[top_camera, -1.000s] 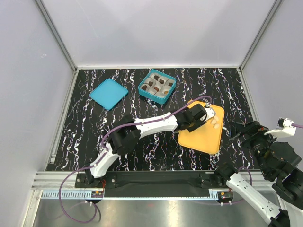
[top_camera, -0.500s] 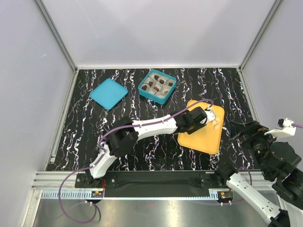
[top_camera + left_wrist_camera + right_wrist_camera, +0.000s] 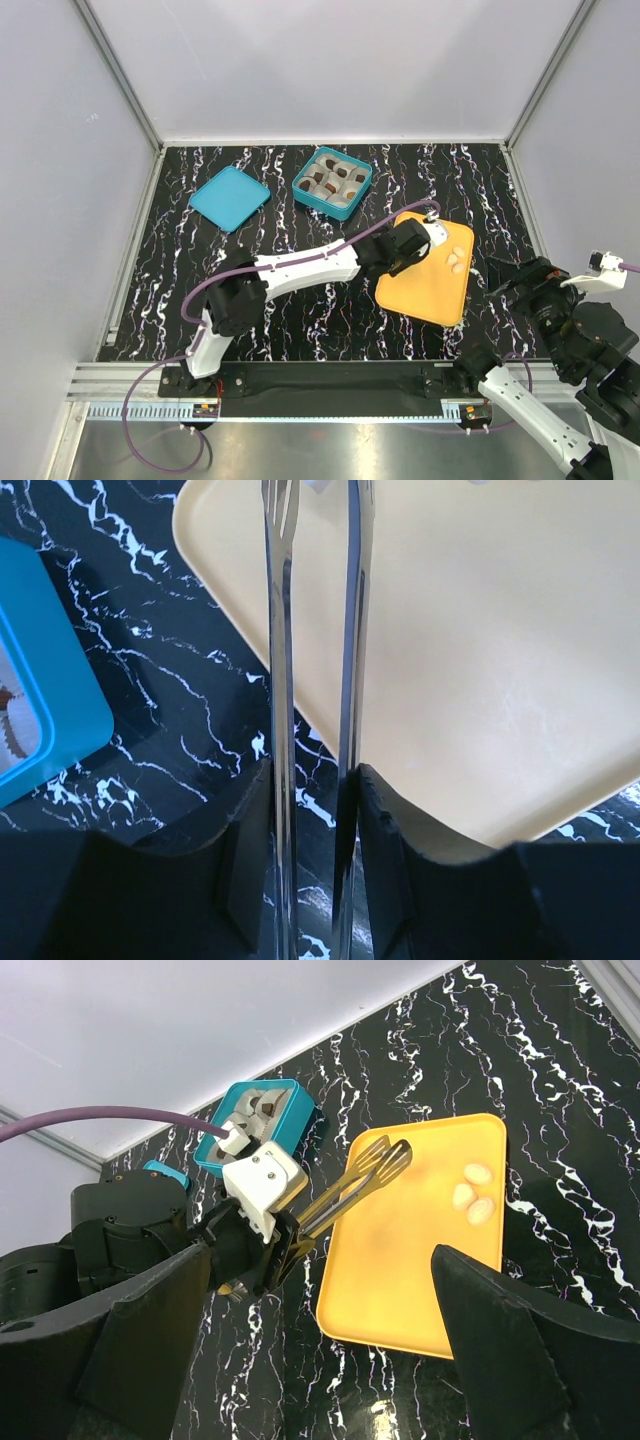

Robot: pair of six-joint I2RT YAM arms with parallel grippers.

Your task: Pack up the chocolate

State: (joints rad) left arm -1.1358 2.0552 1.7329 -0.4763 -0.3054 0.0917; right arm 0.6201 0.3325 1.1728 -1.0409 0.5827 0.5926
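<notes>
My left gripper [image 3: 404,245] is shut on metal tongs [image 3: 358,1178], whose tips hover over the upper left of the yellow tray [image 3: 425,285]. In the right wrist view the tips look empty. Three pale cream chocolate pieces [image 3: 457,260] lie on the tray's right side and show in the right wrist view [image 3: 472,1193], apart from the tongs. Dark chocolate pieces sit in grey paper cups in the teal box [image 3: 332,183]. In the left wrist view the tongs [image 3: 310,630] run up between the fingers [image 3: 385,850] over the tray [image 3: 500,660]. My right gripper [image 3: 325,1335] is open and empty, right of the tray.
A teal lid [image 3: 229,197] lies flat at the back left. The teal box's corner shows in the left wrist view [image 3: 50,680]. The purple cable [image 3: 330,250] trails along the left arm. Grey walls enclose the black marbled table [image 3: 250,330].
My left gripper has risen with the tongs and shifted only a little to the left. The right arm has not moved.
</notes>
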